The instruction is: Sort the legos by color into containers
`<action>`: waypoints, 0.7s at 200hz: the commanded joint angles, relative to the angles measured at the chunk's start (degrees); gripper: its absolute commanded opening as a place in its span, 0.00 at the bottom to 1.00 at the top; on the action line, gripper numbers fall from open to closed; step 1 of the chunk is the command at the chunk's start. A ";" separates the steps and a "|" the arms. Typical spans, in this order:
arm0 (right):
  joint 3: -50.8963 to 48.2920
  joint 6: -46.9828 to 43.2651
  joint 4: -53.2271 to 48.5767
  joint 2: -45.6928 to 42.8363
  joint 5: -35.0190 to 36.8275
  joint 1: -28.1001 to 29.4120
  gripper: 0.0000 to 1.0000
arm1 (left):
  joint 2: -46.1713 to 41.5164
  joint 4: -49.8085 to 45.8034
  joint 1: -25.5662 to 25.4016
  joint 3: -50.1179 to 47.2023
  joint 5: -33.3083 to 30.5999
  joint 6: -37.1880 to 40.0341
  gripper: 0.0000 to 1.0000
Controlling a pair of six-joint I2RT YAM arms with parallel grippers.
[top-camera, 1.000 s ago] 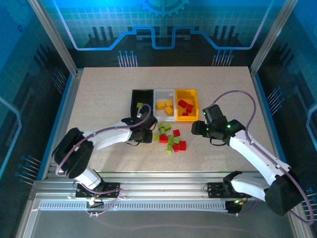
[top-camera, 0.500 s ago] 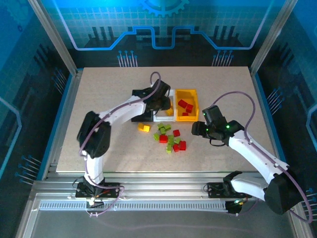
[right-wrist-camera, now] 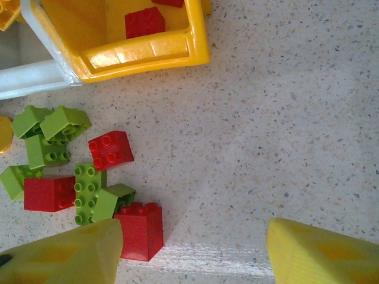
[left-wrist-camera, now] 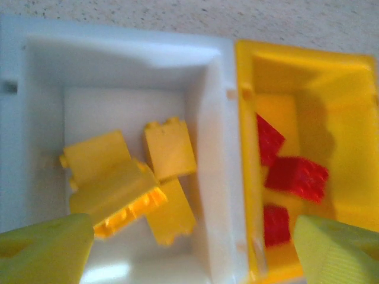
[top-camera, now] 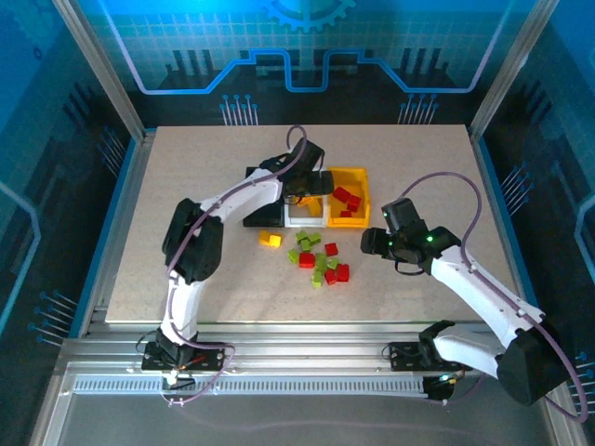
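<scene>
My left gripper (top-camera: 311,190) hangs open over the white container (left-wrist-camera: 112,65), which holds several yellow legos (left-wrist-camera: 169,148). One yellow lego (left-wrist-camera: 118,195) lies tilted just off the left finger (left-wrist-camera: 44,251). The yellow container (left-wrist-camera: 308,65) beside it holds red legos (left-wrist-camera: 296,177). The black container (top-camera: 260,218) is partly hidden by the left arm. Red and green legos (top-camera: 318,257) lie piled on the table. My right gripper (right-wrist-camera: 192,254) stands open low over the table, with a red lego (right-wrist-camera: 139,231) just inside its left finger (right-wrist-camera: 65,257).
Two yellow legos lie together on the table, left of the pile. The three containers stand in a row behind the pile. In the right wrist view bare tabletop (right-wrist-camera: 284,136) stretches to the right of the legos.
The left arm swung from the pile's left edge up over the white container and its jaws opened, letting go of a yellow lego. The right arm has barely moved.
</scene>
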 commanded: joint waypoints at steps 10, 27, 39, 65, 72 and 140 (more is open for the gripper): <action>-0.65 0.90 -1.03 -1.37 0.46 -0.89 0.66 | -16.03 2.15 -4.15 -13.56 2.34 -1.22 0.89; -0.91 0.85 -0.63 -1.31 0.18 -1.12 0.66 | -22.67 2.52 -5.02 -22.56 3.11 -3.27 0.90; -1.03 0.94 -0.37 -1.04 0.04 -1.19 0.66 | -26.80 2.61 -5.06 -29.06 4.00 -5.07 0.89; -1.21 1.30 0.54 -0.39 -0.55 -1.25 0.66 | -31.87 3.56 -4.94 -39.92 5.27 -8.97 0.76; -1.22 1.47 0.72 -0.26 -0.70 -1.30 0.66 | -31.67 4.12 -4.39 -41.94 6.22 -9.96 0.76; 0.27 1.07 -0.56 -0.48 0.07 -1.17 0.65 | -22.50 14.20 -1.93 -42.38 11.89 -17.21 0.68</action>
